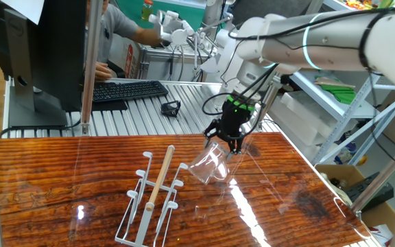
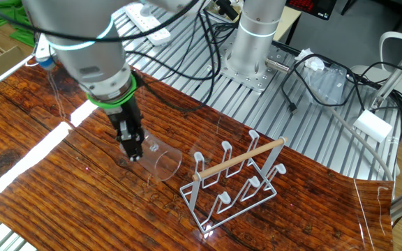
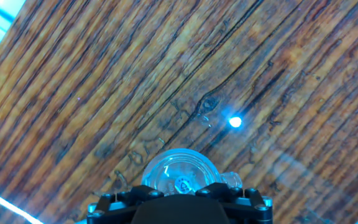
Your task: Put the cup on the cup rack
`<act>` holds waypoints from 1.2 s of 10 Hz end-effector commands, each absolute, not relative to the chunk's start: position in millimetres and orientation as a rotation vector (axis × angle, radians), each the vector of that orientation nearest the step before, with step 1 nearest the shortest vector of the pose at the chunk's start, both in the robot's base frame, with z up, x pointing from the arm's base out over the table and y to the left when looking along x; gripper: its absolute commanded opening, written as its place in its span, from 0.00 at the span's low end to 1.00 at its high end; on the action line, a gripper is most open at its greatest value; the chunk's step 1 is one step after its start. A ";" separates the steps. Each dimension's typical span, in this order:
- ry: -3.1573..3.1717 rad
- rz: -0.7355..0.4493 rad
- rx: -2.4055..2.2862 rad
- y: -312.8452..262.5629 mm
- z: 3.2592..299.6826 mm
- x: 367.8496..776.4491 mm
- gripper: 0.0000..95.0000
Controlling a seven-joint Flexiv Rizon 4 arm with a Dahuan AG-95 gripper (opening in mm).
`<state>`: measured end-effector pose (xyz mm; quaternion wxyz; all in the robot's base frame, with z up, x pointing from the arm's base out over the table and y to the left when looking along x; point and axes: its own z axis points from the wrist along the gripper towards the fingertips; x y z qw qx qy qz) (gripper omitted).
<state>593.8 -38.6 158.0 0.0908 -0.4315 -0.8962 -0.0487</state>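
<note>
Hand view: cup (image 3: 180,174) over table (image 3: 166,74).

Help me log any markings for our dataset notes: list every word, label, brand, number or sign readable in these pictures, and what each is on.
No text can be read in any view.
Red display behind the arm's base: lit digits, cut off and too blurred to read.
The cup, cup rack, gripper and table: no visible markings.
</note>
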 end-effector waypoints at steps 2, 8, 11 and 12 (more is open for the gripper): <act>-2.693 -0.126 -1.248 -33.4 180.0 582.4 0.00; -2.677 -0.069 -1.263 -12.6 224.8 580.1 0.00; -2.672 -0.064 -1.281 -1.2 237.5 574.7 0.00; -2.669 -0.068 -1.285 3.2 240.3 571.4 0.00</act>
